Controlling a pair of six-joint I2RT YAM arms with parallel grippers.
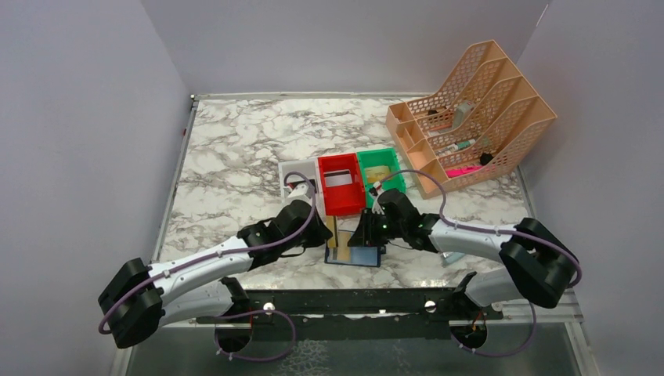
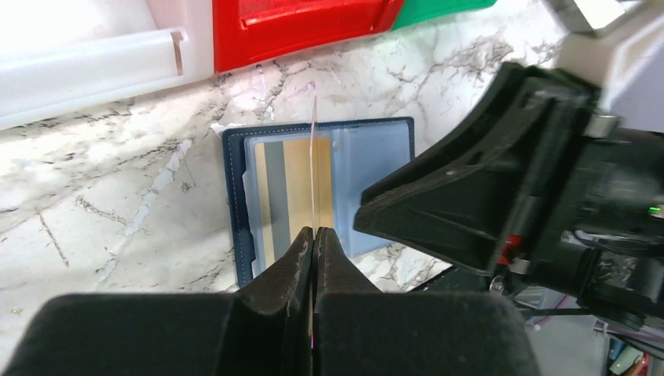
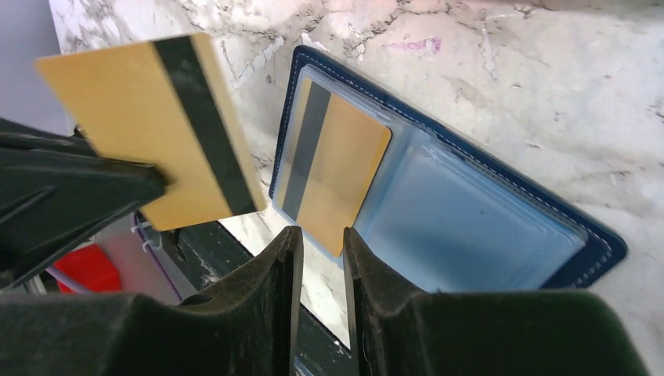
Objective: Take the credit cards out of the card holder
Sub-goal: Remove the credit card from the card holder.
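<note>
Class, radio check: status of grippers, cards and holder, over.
Left gripper shut on gold card, clear of card holder. Right gripper slightly open, empty, over holder. Second gold card in its sleeve. Nothing blocking.

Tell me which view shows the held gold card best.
Right wrist: the card faces it, gold with a dark stripe across. Left wrist sees only its thin edge, pinched in the left claw; top view shows a tiny sliver.

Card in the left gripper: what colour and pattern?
The card is gold with a black stripe; right wrist view.
</note>
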